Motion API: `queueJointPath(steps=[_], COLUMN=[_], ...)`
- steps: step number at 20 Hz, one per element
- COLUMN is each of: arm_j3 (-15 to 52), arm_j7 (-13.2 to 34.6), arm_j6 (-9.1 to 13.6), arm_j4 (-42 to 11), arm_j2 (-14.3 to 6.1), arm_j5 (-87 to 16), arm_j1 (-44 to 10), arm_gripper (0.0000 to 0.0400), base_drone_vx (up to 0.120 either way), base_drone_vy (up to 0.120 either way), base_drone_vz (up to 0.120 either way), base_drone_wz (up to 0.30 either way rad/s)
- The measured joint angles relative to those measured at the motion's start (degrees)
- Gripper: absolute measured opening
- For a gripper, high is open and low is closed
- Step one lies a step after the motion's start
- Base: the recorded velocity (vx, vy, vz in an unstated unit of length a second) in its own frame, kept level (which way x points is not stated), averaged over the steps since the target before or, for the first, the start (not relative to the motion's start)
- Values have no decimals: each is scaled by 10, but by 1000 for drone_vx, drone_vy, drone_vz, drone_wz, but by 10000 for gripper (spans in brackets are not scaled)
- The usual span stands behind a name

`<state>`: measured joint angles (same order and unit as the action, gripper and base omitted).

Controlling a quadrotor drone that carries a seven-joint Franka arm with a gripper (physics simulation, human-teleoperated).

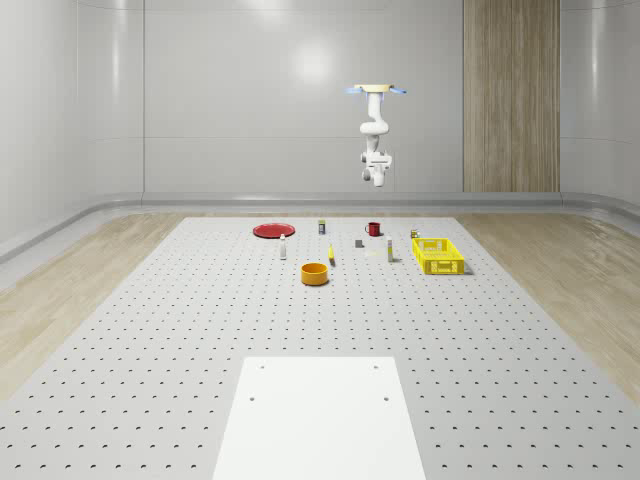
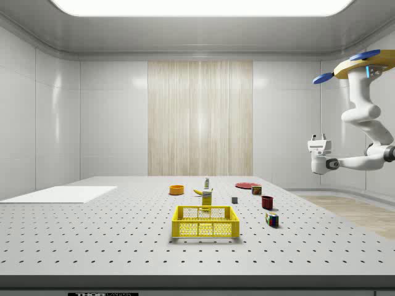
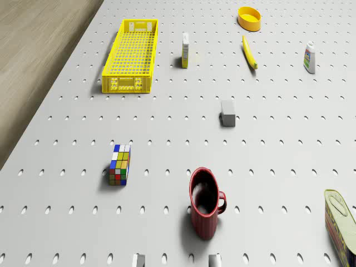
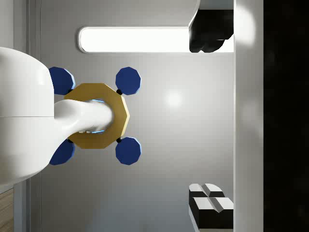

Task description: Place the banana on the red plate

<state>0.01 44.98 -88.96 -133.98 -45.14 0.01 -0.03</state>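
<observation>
Counting one drone (image 1: pixel 378 90) with a gold octagonal body and four round blue rotors, hovering high over the far edge of the worktop (image 1: pixel 150 340). Hanging beneath it, one white jointed arm (image 2: pixel 364 114), bent back so that the claw (image 4: pixel 193 118) points up at the drone. Holding nothing; two dark blocky fingers (image 4: pixel 210 205) spread wide apart.

Finding one banana (image 3: pixel 250 53), slim, yellow and slightly curved, flat on the pale perforated worktop, just beside one round orange bowl (image 3: pixel 250 18) and apart from it. Lying well apart from one red plate (image 1: pixel 272 231), a flat glossy disc near the far edge, toward the whole-scene view's left.

Tallying further, one of each:
- yellow crate (image 3: pixel 130 55), oblong with mesh walls, toward the whole-scene view's right edge
- small upright box (image 3: pixel 185 50) between crate and banana
- white bottle (image 3: pixel 310 57) on the banana's other side
- plain grey block (image 3: pixel 227 113)
- many-coloured puzzle cube (image 3: pixel 119 164)
- dark red mug (image 3: pixel 204 203), upright, with a handle
- rounded tin (image 3: pixel 340 222) near the mug
- smooth white rectangular panel (image 1: pixel 320 415) at the near edge
</observation>
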Motion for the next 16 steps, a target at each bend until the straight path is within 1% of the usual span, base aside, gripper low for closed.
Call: queueJointPath(steps=[3, 8, 12, 16], arm_j3=[0, 1, 1, 2], arm_j7=[-1, -1, -1, -1], arm_j6=[31, 71, 93, 104], arm_j4=[36, 97, 135, 156], arm_j2=[4, 23, 37, 45], arm_j5=[0, 1, 1, 1], arm_j1=[-1, -2, -3, -3], arm_gripper=[400, 400, 400, 400], base_drone_vx=[0, 0, 0, 0], base_drone_vy=[-107, -120, -120, -120], base_drone_vz=[0, 0, 0, 0], base_drone_wz=[0, 0, 0, 0])
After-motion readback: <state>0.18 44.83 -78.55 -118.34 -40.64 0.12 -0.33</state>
